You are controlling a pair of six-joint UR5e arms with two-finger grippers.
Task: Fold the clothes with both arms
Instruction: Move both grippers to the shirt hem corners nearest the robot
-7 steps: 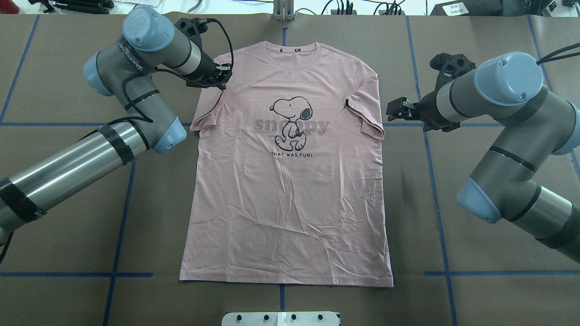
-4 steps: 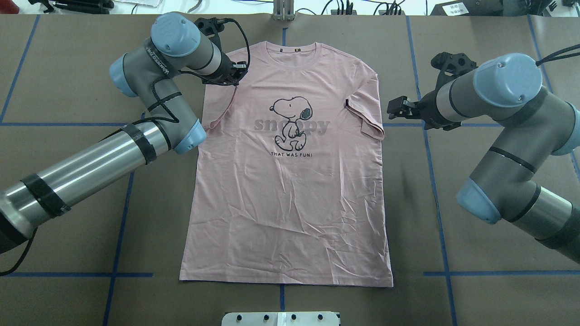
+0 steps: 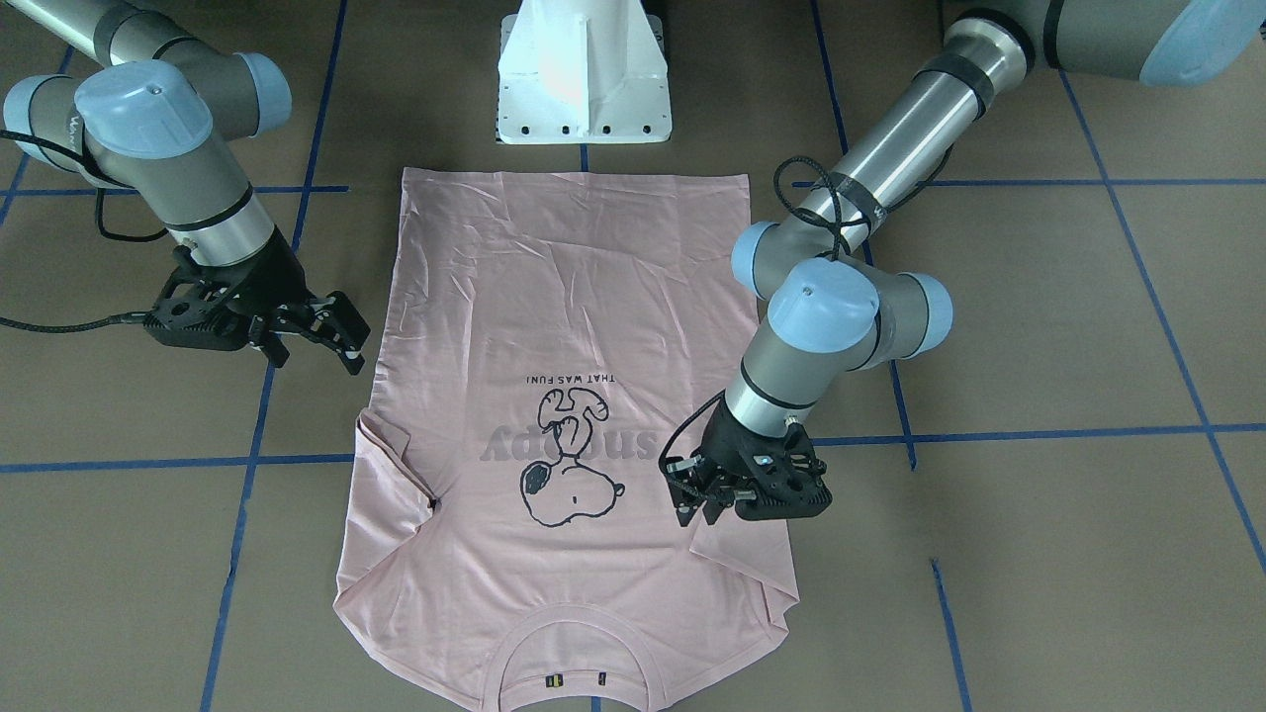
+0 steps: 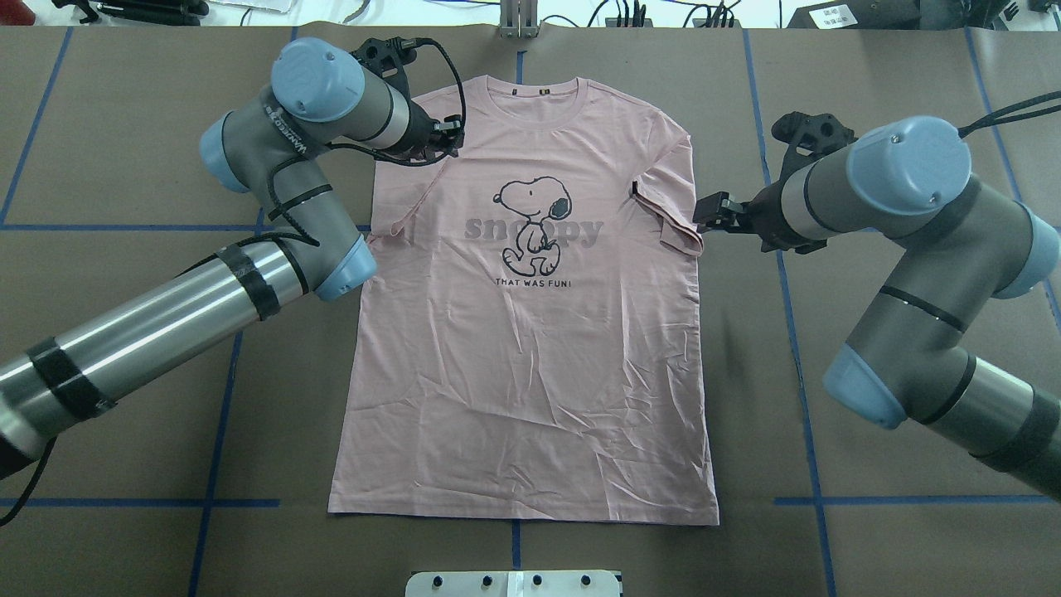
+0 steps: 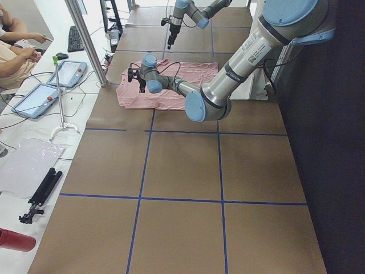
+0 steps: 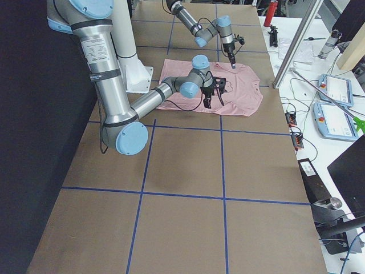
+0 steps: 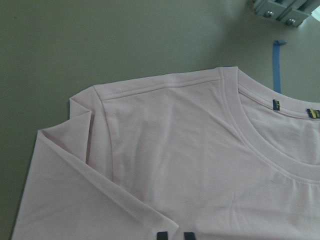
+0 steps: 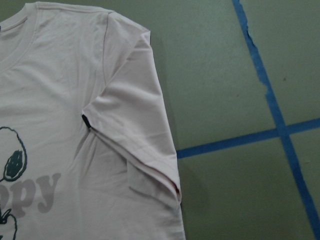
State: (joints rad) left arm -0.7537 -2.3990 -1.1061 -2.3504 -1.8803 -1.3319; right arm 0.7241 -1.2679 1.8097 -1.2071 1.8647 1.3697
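Observation:
The pale pink T-shirt [image 4: 530, 373] lies flat on the table, print side up, with its collar [image 7: 260, 135] at the far side from the robot. My left gripper [image 4: 452, 137] is over the shirt's left shoulder, opening to let go of the left sleeve [image 3: 742, 564], which is folded inward over the chest. Its fingertips [image 7: 161, 235] barely show at the bottom edge of the left wrist view. My right gripper [image 3: 341, 331] hovers open just outside the hem of the right sleeve [image 8: 145, 135], which is partly folded over. It holds nothing.
The white pedestal base [image 3: 582, 69] stands just behind the shirt's hem. Blue tape lines [image 4: 796, 332] cross the brown table. A side bench with tablets [image 5: 71, 71] and a person's arm [image 5: 23, 37] lie beyond the far edge.
My left gripper has moved right, pulling the left sleeve inward over the shirt. My right gripper has moved left, closer to the right sleeve's hem.

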